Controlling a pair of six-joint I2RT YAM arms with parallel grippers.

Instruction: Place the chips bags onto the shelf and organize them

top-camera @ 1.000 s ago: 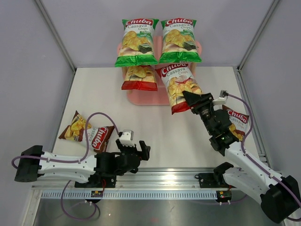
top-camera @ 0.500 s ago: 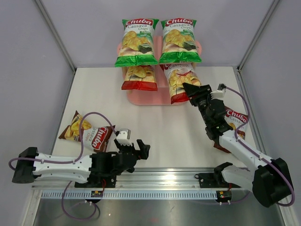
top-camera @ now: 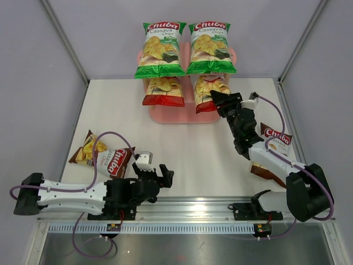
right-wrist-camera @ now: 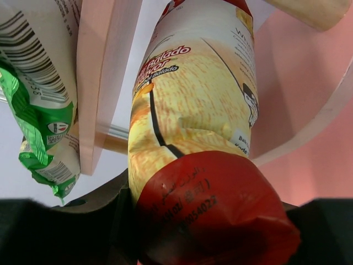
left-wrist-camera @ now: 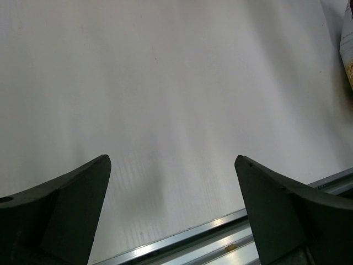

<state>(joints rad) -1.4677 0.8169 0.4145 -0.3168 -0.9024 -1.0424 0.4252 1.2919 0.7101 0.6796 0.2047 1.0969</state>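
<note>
The right pincer [top-camera: 218,101] pinched the near end of a red bag [top-camera: 208,90]. The bag's long axis ran away from it into the shelf [top-camera: 172,116], on the middle tier, right of another red bag [top-camera: 162,91]. The left pincer [top-camera: 164,175] hung spread over the near counter [top-camera: 182,143].

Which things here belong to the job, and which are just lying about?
Belonging to the job: left green bag, right green bag, shelved red bag, held red bag, right hand, left brown bag, right brown bag, pink shelf.
Just there: purple cable, metal rail, table.
</note>
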